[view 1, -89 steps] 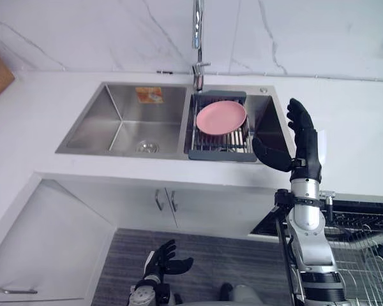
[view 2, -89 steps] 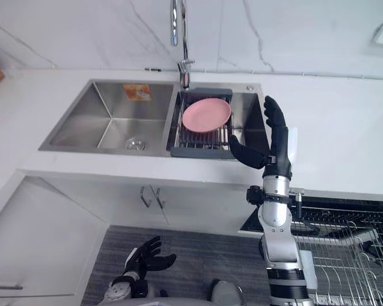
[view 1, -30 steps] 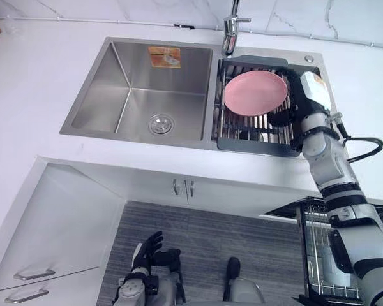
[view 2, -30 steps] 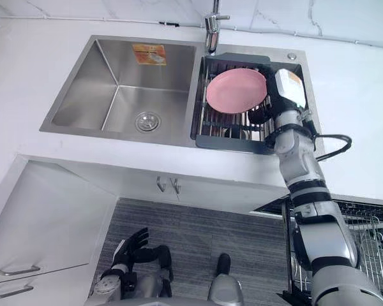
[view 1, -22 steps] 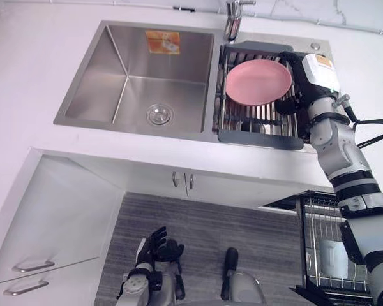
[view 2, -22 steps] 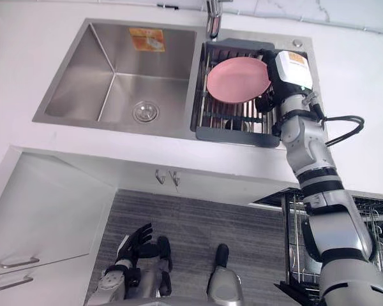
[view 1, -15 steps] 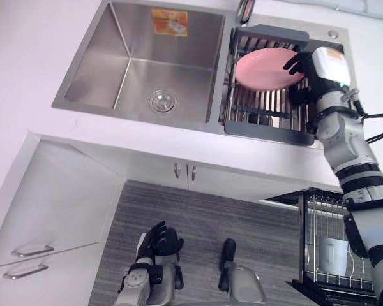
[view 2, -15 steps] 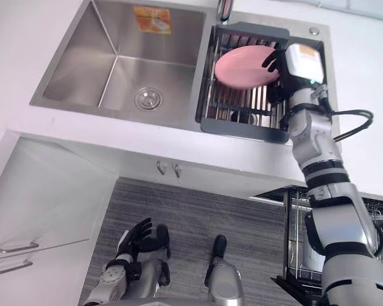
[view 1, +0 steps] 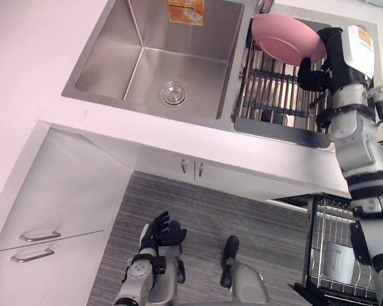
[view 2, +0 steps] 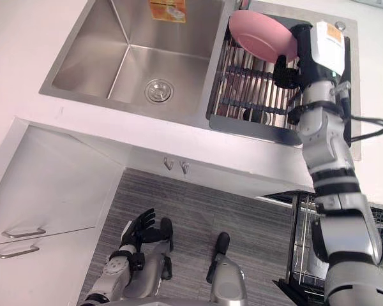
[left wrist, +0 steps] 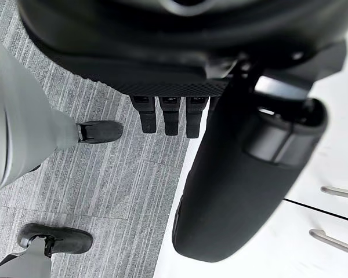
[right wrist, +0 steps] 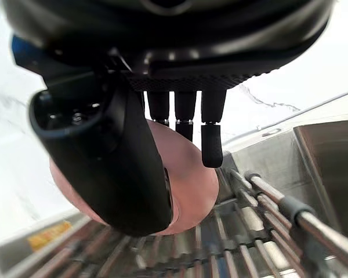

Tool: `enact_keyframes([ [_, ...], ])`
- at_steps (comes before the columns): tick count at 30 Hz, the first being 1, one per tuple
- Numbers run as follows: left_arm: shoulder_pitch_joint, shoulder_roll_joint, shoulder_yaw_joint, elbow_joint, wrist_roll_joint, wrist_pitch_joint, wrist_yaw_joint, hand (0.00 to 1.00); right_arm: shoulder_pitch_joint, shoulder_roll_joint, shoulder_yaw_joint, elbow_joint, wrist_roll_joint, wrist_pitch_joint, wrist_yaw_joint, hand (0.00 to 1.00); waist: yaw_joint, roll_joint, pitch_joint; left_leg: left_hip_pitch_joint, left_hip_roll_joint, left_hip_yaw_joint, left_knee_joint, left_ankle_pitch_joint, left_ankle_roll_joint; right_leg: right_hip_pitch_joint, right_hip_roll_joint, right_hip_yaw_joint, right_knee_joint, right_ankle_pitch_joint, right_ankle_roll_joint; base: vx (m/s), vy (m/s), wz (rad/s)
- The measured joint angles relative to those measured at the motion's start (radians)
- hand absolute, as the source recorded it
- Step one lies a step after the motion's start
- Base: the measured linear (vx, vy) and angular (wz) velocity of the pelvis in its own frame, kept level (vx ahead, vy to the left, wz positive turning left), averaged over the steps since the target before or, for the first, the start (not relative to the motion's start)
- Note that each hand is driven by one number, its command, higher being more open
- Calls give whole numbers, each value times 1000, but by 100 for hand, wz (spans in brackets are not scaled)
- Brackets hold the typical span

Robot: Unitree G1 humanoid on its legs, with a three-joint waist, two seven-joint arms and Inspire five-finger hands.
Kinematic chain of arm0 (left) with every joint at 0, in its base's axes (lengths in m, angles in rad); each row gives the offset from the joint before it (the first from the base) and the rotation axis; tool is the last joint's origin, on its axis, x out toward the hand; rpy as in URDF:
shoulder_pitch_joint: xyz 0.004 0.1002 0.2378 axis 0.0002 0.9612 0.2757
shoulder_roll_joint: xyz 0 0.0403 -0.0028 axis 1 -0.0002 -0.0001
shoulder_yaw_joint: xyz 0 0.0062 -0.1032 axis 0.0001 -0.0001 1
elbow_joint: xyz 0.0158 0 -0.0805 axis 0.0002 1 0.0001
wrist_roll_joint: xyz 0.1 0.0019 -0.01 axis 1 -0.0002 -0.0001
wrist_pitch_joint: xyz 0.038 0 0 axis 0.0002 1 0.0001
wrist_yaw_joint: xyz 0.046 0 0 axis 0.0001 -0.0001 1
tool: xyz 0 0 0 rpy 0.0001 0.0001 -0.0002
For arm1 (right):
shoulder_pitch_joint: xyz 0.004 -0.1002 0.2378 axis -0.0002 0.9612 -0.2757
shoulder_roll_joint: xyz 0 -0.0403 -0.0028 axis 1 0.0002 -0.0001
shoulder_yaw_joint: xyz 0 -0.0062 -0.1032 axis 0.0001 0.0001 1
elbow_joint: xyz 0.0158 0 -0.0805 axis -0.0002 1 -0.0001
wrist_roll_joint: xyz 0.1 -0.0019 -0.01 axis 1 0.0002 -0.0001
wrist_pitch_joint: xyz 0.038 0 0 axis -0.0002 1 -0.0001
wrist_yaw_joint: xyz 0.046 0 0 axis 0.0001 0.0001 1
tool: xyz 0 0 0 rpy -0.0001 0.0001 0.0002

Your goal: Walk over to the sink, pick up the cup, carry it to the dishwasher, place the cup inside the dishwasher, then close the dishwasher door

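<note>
- Pink plate (view 1: 285,37) (the task sentence says cup, yet a plate is what the hand has) is in the right hand (view 1: 322,60). It is caught by the rim nearest the palm, and the disc reaches away from the fingertips toward the robot's left.
- It looks tilted rather than flat, above the bars of the drying rack (view 1: 274,95) just under the hand.
- In the right wrist view the thumb (right wrist: 116,162) lies across one face, and the fingers (right wrist: 211,139) run to the rim and seem to pass behind it, so this is a pinch.
- The right arm is stretched well forward, and the dishwasher rack (view 1: 345,255) lies back by its elbow. I judge the carry calls for drawing the plate back and down, clear of the counter edge (view 1: 287,175).
- The left hand (view 1: 158,233) hangs low and well apart, fingers loose, holding nothing.
</note>
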Motion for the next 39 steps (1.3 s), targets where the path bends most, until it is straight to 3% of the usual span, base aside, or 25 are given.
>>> enact_keyframes([
  [5, 13, 7, 3, 6, 32, 7, -1, 90, 203, 85, -62, -281, -22, -56, -1, 30, -4, -11, -5, 71, 6, 70, -1, -24, -9, 30, 2, 73, 5, -7, 4, 15, 8, -37],
  [7, 17, 12, 6, 21, 42, 9, -2, 90, 277, 106, -102, -379, -45, -84, -10, 30, -22, -17, -9, 90, 9, 100, -5, -29, -11, 30, 3, 99, 13, -10, 9, -5, 1, -49],
  [13, 65, 36, 8, 76, 58, 18, -3, 90, 543, 192, -304, -568, -61, -104, -40, 30, -80, -96, -70, 185, 22, 237, -1, -73, -30, 36, 24, 238, 22, -13, 15, 49, 1, -64],
  [16, 79, 34, 7, 97, 58, 20, -2, 90, 620, 213, -351, -595, -79, -106, -53, 30, -110, -101, -96, 230, 27, 304, 0, -96, -38, 39, 34, 305, 27, -12, 15, 54, 16, -83],
  [23, 100, -3, 4, 120, 58, 18, 0, 90, 790, 283, -411, -558, -95, -81, -65, 30, -180, -56, -144, 286, 24, 506, 37, -169, -51, -14, 61, 510, 42, 5, 34, 13, 19, -83],
  [29, 91, -22, 1, 117, 58, 6, 0, 90, 809, 288, -420, -373, -92, -37, -63, 30, -218, -7, -112, 222, 38, 545, 171, -249, -43, -64, 48, 560, 52, 13, 46, -20, -6, -24],
  [35, 62, -22, 6, 110, 56, 3, 7, 90, 731, 252, -419, -157, -83, 8, -61, 30, -217, 51, -23, 101, 69, 538, 308, -303, -20, -133, 37, 562, 45, 31, 48, -32, 7, 3],
  [39, 33, -22, 9, 104, 54, -2, 19, 90, 668, 251, -417, -54, -49, 18, -61, 30, -204, 52, 23, 37, 93, 537, 369, -322, -8, -172, 41, 563, 46, 52, 53, -8, 0, 0],
])
